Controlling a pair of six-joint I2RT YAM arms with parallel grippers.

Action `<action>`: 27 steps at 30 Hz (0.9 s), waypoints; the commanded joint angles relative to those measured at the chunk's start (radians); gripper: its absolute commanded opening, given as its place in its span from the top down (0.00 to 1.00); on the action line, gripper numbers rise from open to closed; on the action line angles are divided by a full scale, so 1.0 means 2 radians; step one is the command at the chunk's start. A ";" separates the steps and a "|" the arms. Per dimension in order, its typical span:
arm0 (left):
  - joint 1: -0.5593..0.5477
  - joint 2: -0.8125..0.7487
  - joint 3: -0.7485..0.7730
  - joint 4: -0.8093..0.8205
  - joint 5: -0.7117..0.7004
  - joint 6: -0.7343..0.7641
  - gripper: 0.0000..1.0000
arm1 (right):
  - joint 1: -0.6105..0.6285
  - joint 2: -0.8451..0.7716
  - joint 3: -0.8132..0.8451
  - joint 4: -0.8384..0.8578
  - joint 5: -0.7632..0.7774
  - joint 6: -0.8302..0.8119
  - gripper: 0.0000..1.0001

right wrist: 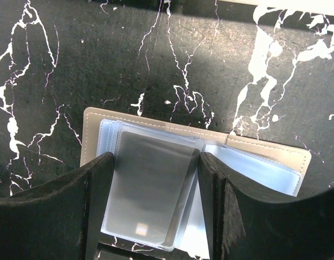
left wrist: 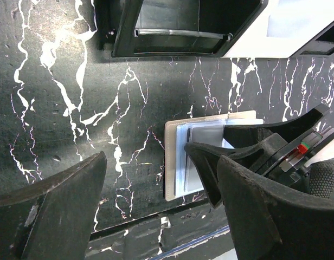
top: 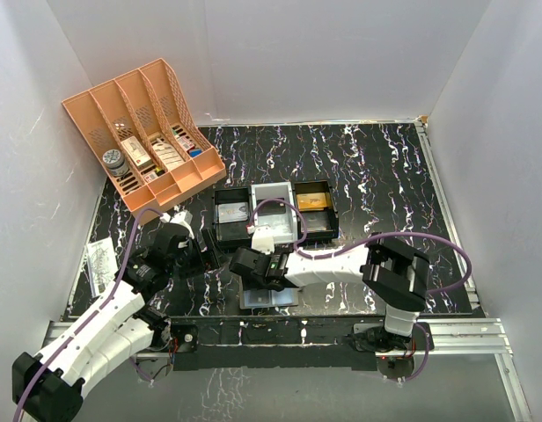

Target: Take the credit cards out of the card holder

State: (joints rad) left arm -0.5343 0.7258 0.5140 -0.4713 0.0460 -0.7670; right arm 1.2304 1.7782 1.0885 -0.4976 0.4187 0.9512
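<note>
The grey card (right wrist: pixel 148 189) you want sits in a clear sleeve of the card holder (right wrist: pixel 264 154), which lies open and flat on the table (right wrist: pixel 58 65) by its near edge. The card's long axis runs straight along the fingers of your right gripper (right wrist: pixel 156 208), so the jaws span its short width, half spread, one finger at each long edge. They look to be touching the sleeve, but you cannot tell from here whether they pinch the card itself. The holder's own long axis runs crosswise to that, along the table edge. Your left gripper (left wrist: pixel 156 216) hangs just to the left, jaws wide and empty, the farther of the two. The top view hides most of the holder under the right arm; only the right wrist view shows the card plainly. The top view alone shows a gold card (top: pixel 313 201) lying in a black tray (top: pixel 333 215) farther back.
</note>
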 commanded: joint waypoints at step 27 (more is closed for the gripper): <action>-0.009 0.039 -0.083 0.200 0.235 -0.025 0.34 | -0.054 -0.090 -0.172 0.213 -0.117 0.032 0.56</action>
State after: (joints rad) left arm -0.5392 0.8104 0.3794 -0.1677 0.4156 -0.7853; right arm 1.1244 1.5787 0.7757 -0.1047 0.2161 0.9958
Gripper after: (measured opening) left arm 0.690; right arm 0.532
